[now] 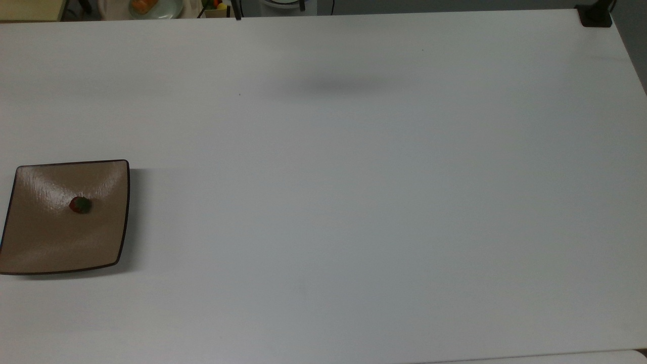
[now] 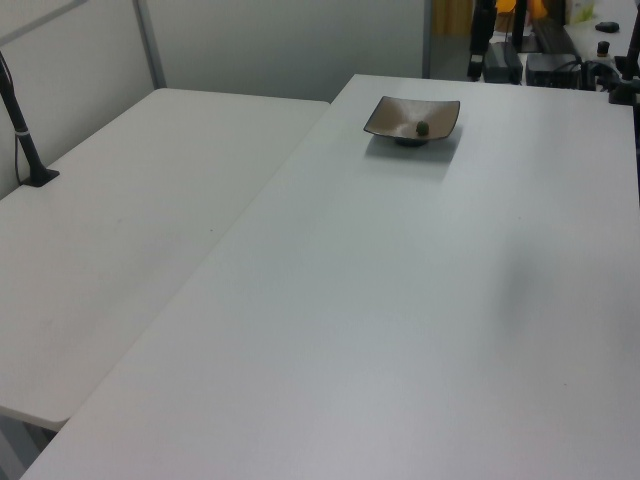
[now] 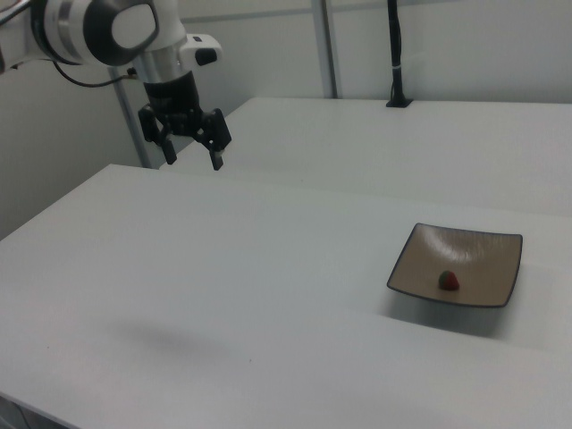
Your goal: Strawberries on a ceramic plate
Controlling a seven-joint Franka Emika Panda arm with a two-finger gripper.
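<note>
I see a bare white tabletop [image 1: 354, 202]; the strawberry [image 1: 80, 205] sits on the ceramic plate [image 1: 45, 242], and the gripper [image 3: 189, 150] hangs high with fingers spread, holding nothing.

White tables [image 2: 400, 300], pale walls [image 2: 280, 40]

Lab: white tables [image 2: 400, 300], robot arm [image 3: 98, 22], partitions.
</note>
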